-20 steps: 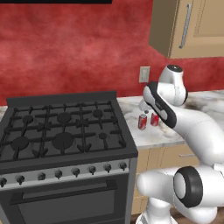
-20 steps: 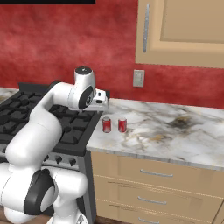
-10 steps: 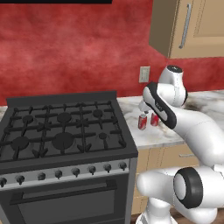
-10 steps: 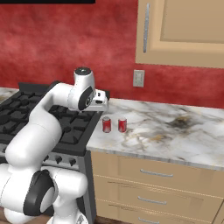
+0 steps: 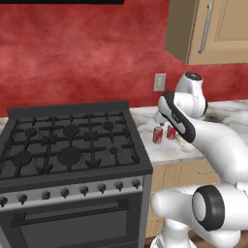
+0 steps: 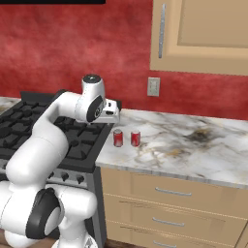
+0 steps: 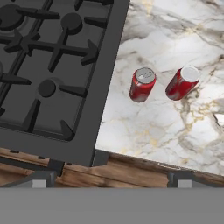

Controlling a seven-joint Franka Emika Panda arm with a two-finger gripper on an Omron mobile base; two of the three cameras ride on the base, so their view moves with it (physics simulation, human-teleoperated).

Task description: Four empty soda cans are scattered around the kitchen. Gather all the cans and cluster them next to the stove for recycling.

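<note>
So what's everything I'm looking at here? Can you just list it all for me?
small red cylindrical soda cans with silver tops: two, red, upright side by side on the counter just right of the stove, one nearer it, the other beside it
wide black gas stove with iron grates: one, black, left of the counter, knobs along its front
marble counter: one, white with grey and gold veins
wall outlet: one, beige, on the red wall
wooden upper cabinet: one, tan, above the counter
wooden drawers: tan, under the counter
white robot arm's gripper: one, open, above the stove's edge near the cans, holding nothing
</note>
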